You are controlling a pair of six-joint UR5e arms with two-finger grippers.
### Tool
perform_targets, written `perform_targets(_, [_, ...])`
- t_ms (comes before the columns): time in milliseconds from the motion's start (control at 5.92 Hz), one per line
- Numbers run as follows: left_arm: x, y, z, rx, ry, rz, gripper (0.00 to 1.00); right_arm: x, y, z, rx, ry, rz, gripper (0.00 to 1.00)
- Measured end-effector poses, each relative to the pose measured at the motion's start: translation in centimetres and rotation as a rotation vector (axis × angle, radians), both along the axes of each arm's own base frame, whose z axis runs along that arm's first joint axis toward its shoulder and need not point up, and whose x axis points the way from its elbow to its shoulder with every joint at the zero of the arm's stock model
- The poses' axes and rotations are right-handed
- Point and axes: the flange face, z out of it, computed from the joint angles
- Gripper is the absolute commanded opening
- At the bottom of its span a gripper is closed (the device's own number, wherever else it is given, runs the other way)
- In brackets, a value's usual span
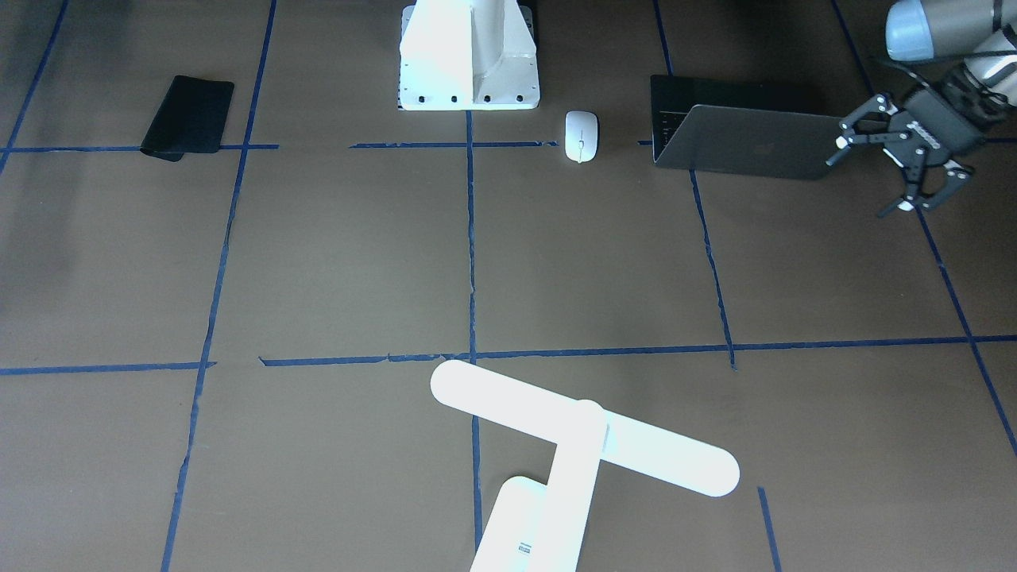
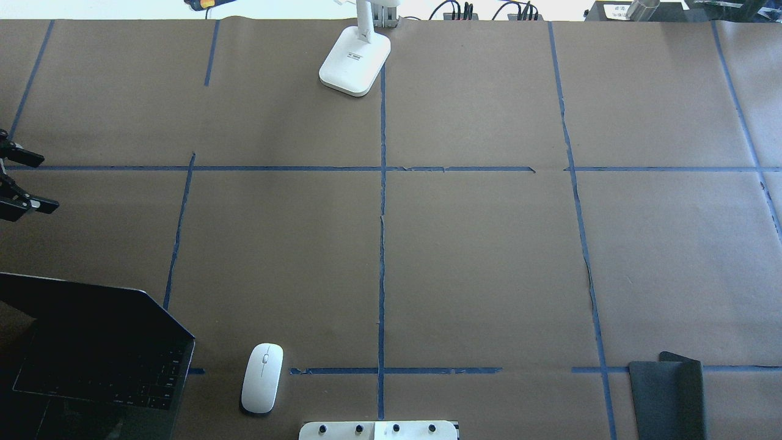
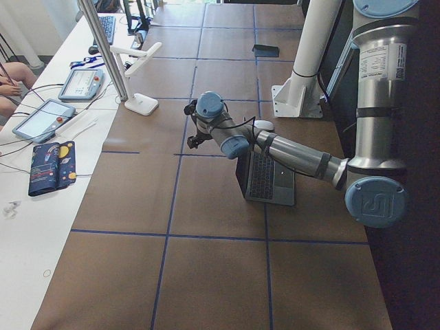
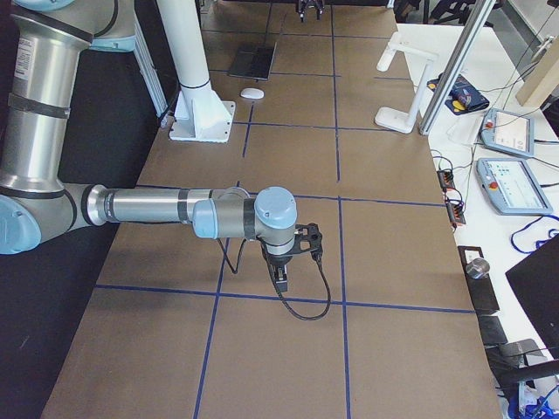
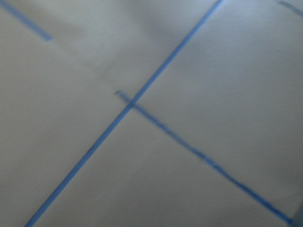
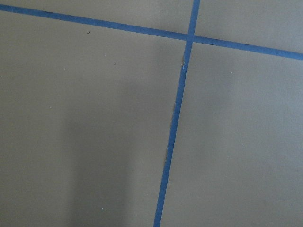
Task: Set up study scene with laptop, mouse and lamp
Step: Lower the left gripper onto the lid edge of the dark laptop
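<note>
So, the laptop stands with its lid raised at the near edge of the table on the robot's left side, keyboard turned toward the robot. The mouse lies just beside it, toward the middle, apart from the laptop and close to the white pedestal. I judge these two parts of the scene as mostly arranged.

The lamp stands upright at the far edge near the centre line, well apart from laptop and mouse. Bringing it closer, or turning its head toward the laptop, seems the main work left. A black mat lies on the robot's right side, well apart from the mouse; perhaps it belongs under the mouse, but this is only my guess.

The left gripper hangs beside the outer edge of the laptop lid, fingers spread wide, holding nothing and not touching the lid. The right gripper points down over bare table paper; only the side view shows it, and it is fully open.
</note>
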Motion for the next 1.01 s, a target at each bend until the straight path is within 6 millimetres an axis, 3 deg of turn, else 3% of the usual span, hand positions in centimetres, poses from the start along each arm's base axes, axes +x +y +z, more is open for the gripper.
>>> perform_targets(169, [1.6,2.0,-2.9,0.059,0.029,0.055,1.00,0.0,0.0,0.0,0.000,0.000,0.000,1.00])
perform_targets(338, [2.4,4.4,-4.2,0.121,0.038,0.117,1.00,0.0,0.0,0.0,0.000,0.000,0.001,1.00])
perform_targets(676, [1.6,8.5,-1.5,0.218,-0.005,0.227,1.00,0.0,0.0,0.0,-0.002,0.001,0.002,1.00])
perform_targets(1014, [3.0,10.4,1.0,0.210,-0.029,0.311,0.99,0.0,0.0,0.1,-0.005,0.000,0.001,1.00])
